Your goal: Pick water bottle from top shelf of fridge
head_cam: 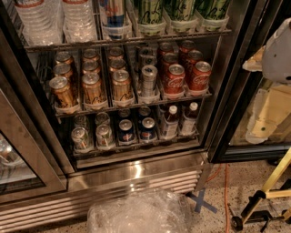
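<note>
Two clear ribbed water bottles (38, 20) (79, 20) stand at the left of the top shelf (127, 42); the frame's top edge cuts off their caps. The shelf is a dark wire rack that also carries a blue-and-silver can (113, 16) and green cans (150, 13). The fridge (136, 170) has a black frame and a stainless louvred base, and its shelves are exposed. My gripper is in view. Its white rounded housing and pale fingers show at the right edge, well right of the bottles.
Lower racks hold gold cans (93, 86), red cola cans (175, 77), blue cans (125, 129) and small white-capped bottles (170, 120). A glass door (236, 91) stands to the right. Crumpled clear plastic (136, 214), a blue tape cross (202, 202) and a yellow stand (273, 182) are on the floor.
</note>
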Controlling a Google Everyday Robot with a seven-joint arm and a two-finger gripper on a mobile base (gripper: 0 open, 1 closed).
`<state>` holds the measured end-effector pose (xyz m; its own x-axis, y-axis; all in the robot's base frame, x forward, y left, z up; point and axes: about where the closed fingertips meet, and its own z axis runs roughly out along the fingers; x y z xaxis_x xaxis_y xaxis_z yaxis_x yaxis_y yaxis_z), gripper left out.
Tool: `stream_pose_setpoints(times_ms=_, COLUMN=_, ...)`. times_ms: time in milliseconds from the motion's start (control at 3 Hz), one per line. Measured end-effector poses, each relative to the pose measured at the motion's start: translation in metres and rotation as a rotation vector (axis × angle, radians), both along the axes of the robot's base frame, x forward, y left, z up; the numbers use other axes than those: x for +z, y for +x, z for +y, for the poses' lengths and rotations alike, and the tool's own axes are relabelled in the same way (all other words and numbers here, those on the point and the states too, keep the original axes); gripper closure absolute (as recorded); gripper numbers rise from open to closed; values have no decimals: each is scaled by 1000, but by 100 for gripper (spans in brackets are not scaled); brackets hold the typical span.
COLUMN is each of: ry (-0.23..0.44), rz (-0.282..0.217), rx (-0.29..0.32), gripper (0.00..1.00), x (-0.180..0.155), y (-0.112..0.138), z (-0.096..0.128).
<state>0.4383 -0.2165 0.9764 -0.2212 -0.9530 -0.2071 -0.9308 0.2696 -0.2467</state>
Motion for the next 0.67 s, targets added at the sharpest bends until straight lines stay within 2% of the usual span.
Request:
stream_pose_setpoints(times_ms=333, ry=0, rz=0, rx=0, gripper=0, x=0, y=0, z=0)
stream_pose_setpoints(times_ms=667, ry=90, rz=-25, rx=-14, gripper=0, x=-3, y=13, z=13)
